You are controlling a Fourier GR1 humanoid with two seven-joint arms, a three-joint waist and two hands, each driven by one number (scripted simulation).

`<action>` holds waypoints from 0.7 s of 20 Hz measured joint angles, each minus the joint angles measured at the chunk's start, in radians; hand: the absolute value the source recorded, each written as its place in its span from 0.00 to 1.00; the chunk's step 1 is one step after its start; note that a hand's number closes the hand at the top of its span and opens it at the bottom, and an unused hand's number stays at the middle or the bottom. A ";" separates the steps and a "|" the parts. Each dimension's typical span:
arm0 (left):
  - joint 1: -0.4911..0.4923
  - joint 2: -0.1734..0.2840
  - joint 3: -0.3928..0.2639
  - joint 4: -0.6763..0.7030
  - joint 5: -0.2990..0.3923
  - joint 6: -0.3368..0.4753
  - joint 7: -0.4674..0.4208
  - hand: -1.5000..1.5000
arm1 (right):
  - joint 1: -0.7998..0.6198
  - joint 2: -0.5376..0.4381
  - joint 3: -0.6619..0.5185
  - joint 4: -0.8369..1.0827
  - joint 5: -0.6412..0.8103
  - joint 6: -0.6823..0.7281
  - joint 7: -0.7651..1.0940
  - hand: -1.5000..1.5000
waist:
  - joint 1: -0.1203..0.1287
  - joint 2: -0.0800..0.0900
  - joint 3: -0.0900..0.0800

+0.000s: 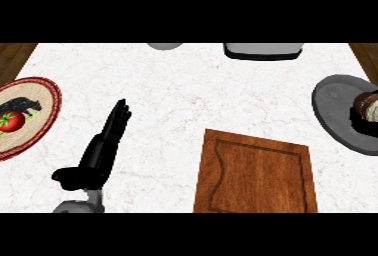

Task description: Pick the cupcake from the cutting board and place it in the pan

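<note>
Cutting board (pixel 256 175) reddish wood, smooth; counter (pixel 184 90) white veined marble; pan (pixel 336 107) matt grey.

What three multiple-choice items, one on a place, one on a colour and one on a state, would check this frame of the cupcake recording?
1. Where is the cupcake?
A. on the cutting board
B. in the pan at the counter's right edge
C. on the patterned plate

2. What colour is the item on the patterned plate?
A. red
B. blue
C. yellow

3. How is the left hand?
A. curled round the cupcake
B. open, fingers straight, holding nothing
C. pressing on the cutting board

Answers:
1 B: the cupcake sits inside the grey pan, while the cutting board is bare.
2 A: a red tomato lies on the plate.
3 B: the fingers stretch straight over the counter, left of the board.
</note>
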 measured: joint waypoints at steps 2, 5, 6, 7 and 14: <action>-0.008 -0.004 -0.005 0.001 -0.003 -0.001 0.006 0.50 | -0.071 -0.028 -0.048 0.126 -0.033 -0.039 -0.061 1.00 | 0.005 0.002 0.000; -0.027 -0.013 -0.006 0.009 -0.009 0.006 0.017 0.50 | -0.161 -0.062 -0.101 0.326 -0.075 -0.093 -0.181 1.00 | 0.008 0.003 0.001; -0.025 -0.013 -0.005 0.009 -0.008 0.005 0.014 0.50 | -0.197 -0.082 -0.117 0.392 -0.085 -0.103 -0.212 1.00 | 0.011 0.004 0.001; -0.024 -0.006 0.002 0.009 -0.002 -0.004 0.012 0.50 | -0.227 -0.103 -0.131 0.455 -0.095 -0.107 -0.244 1.00 | 0.012 0.004 0.001; -0.019 -0.015 -0.017 0.003 -0.015 -0.008 0.001 0.50 | -0.348 -0.207 -0.144 0.801 -0.078 -0.071 -0.312 0.00 | 0.032 0.012 0.001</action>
